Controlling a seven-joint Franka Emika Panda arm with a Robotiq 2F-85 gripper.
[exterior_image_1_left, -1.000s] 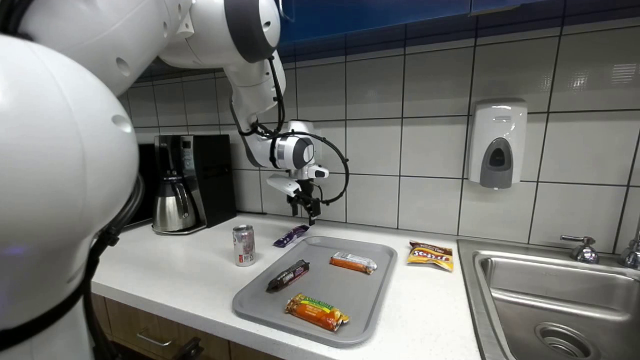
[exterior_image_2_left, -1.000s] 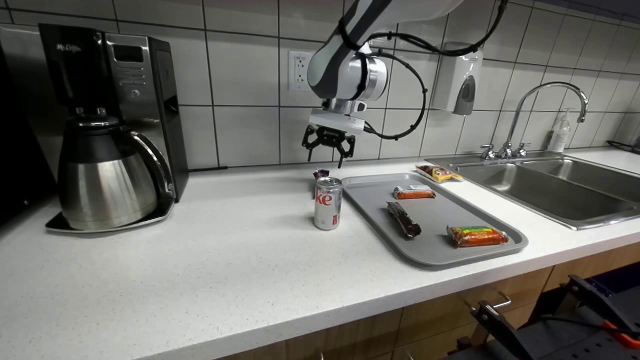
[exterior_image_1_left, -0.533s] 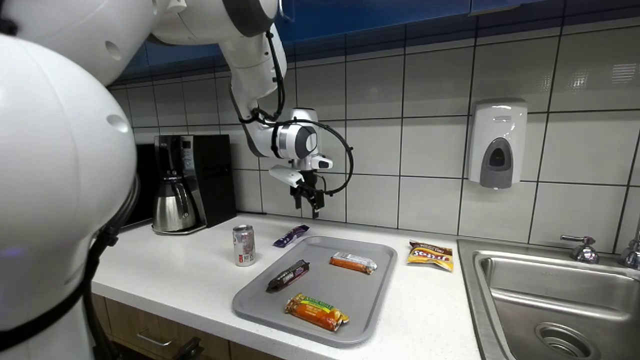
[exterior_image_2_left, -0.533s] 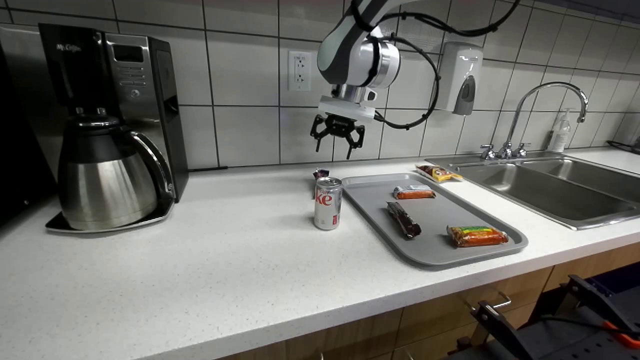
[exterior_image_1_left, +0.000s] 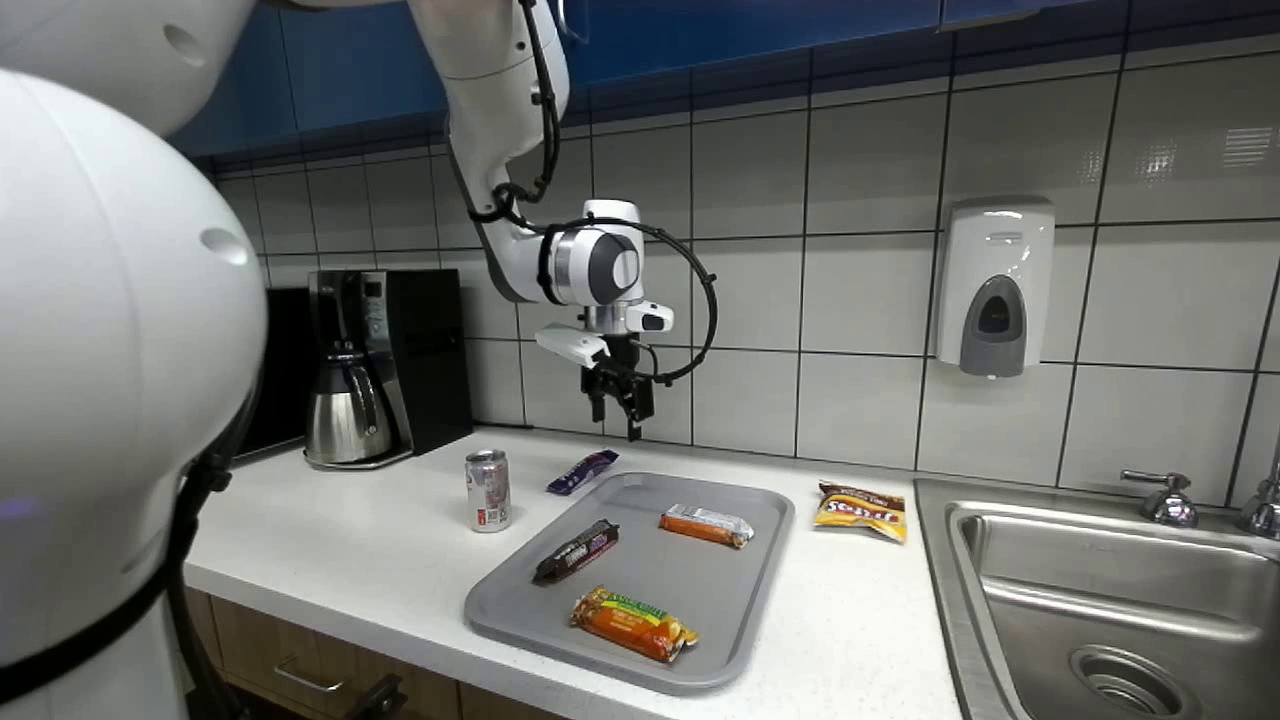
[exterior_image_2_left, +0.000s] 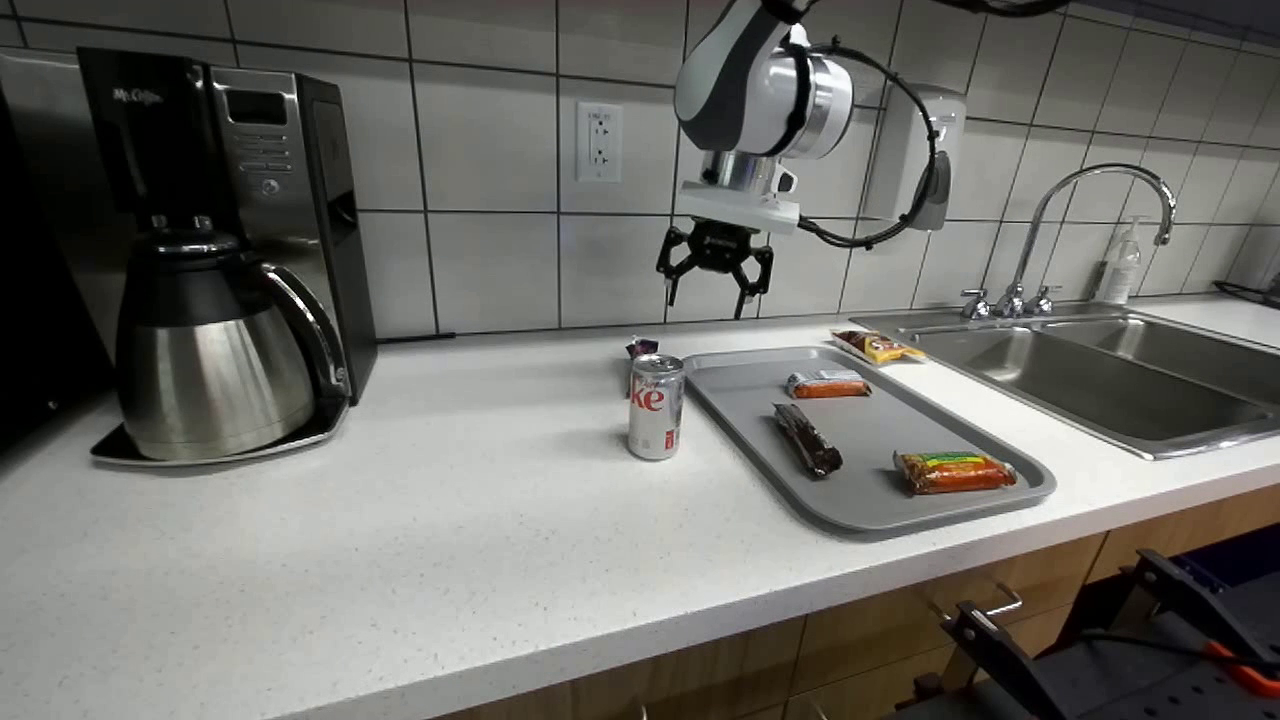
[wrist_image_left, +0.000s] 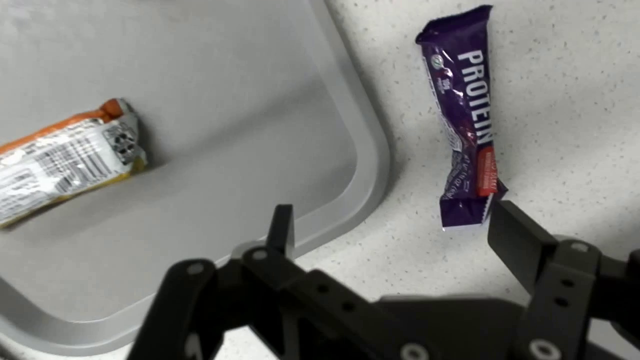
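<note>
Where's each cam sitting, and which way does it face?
An exterior view: close beside the arm, facing tray and wall; arm links crowd its left, gripper beyond.
An exterior view: near the coffee maker, facing wall and sink; arm's end and gripper at top.
Wrist view: wrist-mounted, looking down at purple bar and tray corner; gripper fingers at bottom.
Both exterior views share tray, can and gripper.

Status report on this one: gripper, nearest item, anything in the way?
Gripper open, empty, above counter. Purple protein bar lying on counter, untouched. Possible obstacles near it: gray tray, upright soda can.
</note>
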